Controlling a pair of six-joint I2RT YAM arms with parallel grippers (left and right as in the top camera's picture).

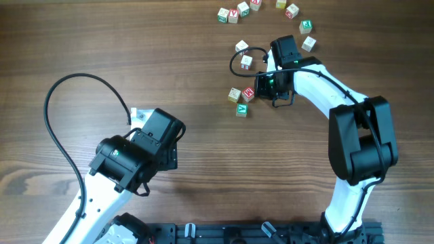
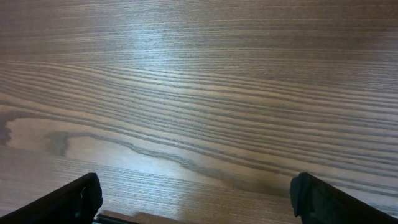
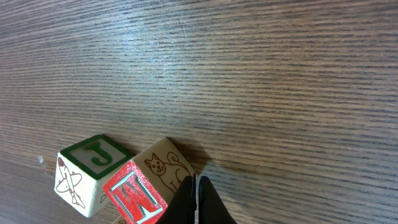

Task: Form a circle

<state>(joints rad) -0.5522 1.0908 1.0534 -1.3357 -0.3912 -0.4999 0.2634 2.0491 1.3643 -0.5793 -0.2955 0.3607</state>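
Several lettered wooden blocks lie in a loose arc at the upper right of the table, among them a green-letter block [image 1: 306, 26] and a red-letter block [image 1: 233, 15]. A red W block [image 1: 248, 93] sits next to a green J block [image 1: 234, 94]. My right gripper [image 1: 262, 87] is shut and empty. In the right wrist view its tips [image 3: 196, 193] press against the cat-drawn side of the red W block [image 3: 135, 196], and the green J block [image 3: 93, 167] sits just beyond. My left gripper [image 2: 196, 193] is open over bare wood at the lower left, far from the blocks.
The green J block [image 1: 241, 109] lies just below the red W block. A black cable [image 1: 239, 59] loops beside two pale blocks [image 1: 246, 62] near the right wrist. The left arm [image 1: 135, 156] occupies the lower left.
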